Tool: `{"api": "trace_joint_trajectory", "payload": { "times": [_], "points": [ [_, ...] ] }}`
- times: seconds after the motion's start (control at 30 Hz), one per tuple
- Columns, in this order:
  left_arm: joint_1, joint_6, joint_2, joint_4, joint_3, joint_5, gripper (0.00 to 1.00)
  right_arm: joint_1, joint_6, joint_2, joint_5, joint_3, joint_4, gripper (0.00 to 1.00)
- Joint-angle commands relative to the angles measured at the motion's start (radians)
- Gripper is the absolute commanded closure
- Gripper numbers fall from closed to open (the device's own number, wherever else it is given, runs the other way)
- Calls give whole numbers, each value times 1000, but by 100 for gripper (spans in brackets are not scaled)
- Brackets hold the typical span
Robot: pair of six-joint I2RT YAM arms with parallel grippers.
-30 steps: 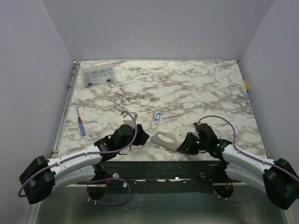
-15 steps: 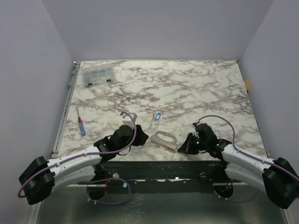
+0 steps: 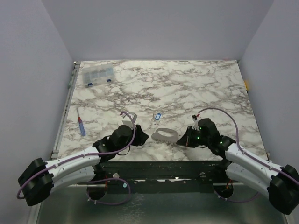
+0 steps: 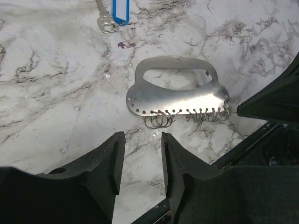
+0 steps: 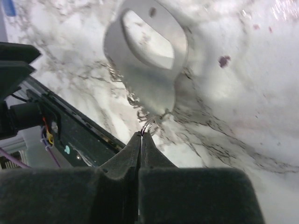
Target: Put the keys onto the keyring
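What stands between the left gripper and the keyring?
Nothing visible. Only bare marble table lies between the open left gripper and the keyring. The right gripper is shut on its end, to one side.

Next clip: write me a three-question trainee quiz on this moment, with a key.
1. True or false: the left end effector is closed on the metal keyring plate.
2. Which one pinches a small ring at the plate's end? A) the left one B) the right end effector C) neither
3. Fill in: the blue-tagged key lies on the ____, not touching the plate.

Key:
1. False. It is open and holds nothing.
2. B
3. table
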State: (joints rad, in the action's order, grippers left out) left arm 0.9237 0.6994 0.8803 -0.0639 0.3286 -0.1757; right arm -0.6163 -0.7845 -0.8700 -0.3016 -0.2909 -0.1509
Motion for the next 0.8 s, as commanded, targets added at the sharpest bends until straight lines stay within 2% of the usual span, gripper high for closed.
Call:
{"api": "trace_joint_trajectory", "payload": {
  "times": [0.0, 0.27, 0.47, 0.77],
  "points": [
    [-7, -69, -13, 14, 45, 71, 58, -4, 88, 4, 9, -94, -48, 99],
    [-6, -125, -17, 13, 138, 164, 58, -4, 117, -17, -9, -259, -131, 99],
    [-6, -196, -24, -57, 165, 153, 51, -4, 124, -43, -38, -359, -154, 99],
    [-6, -435, -74, -212, 181, 207, 48, -4, 184, -77, -117, -444, -114, 99]
  ]
}}
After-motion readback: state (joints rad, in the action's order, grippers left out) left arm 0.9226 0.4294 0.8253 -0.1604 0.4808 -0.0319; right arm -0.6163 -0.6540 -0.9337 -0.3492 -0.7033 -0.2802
